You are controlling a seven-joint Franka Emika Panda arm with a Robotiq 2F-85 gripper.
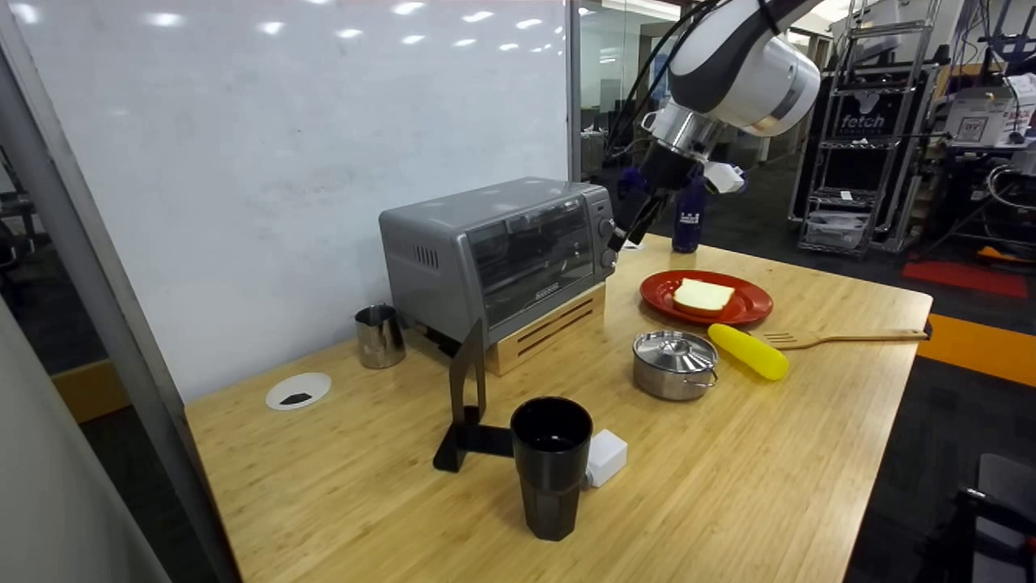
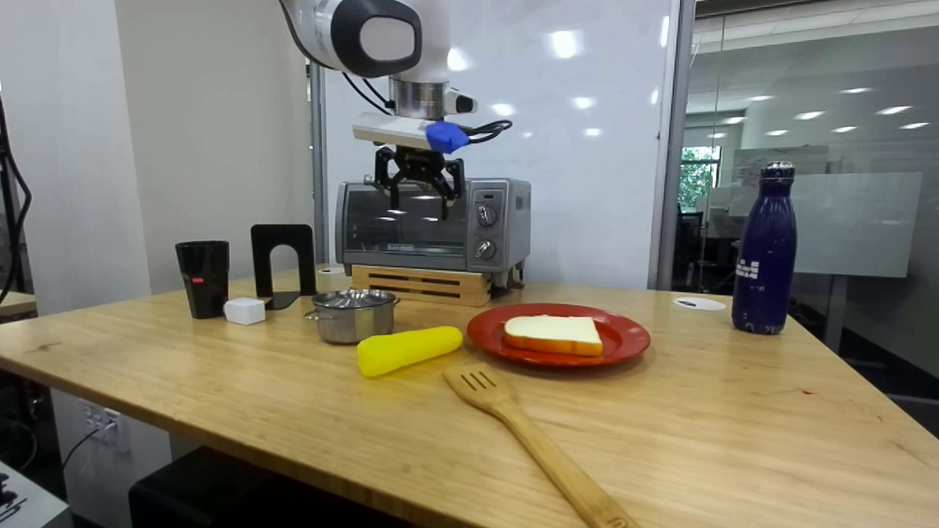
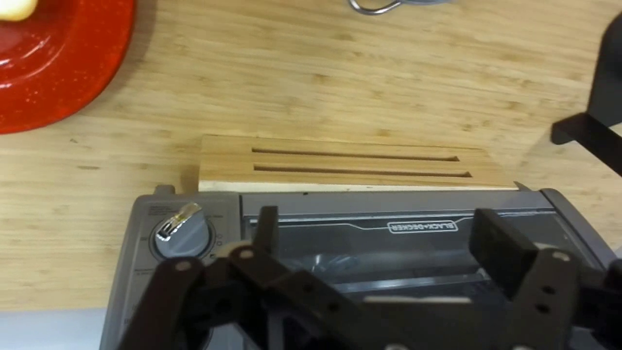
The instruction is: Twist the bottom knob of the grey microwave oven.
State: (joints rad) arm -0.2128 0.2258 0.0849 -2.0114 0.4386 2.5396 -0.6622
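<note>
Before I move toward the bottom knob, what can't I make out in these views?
Top knob: mostly hidden behind the gripper in the wrist view.
Bottom knob: its printed wording is too small to read, even in the wrist view.
Grey toaster oven: inside mostly lost behind dark glass and reflections in both exterior views.
Steel pot: contents hidden by its lid in both exterior views.
Bread slice: cut off at the wrist view's top-left corner.
</note>
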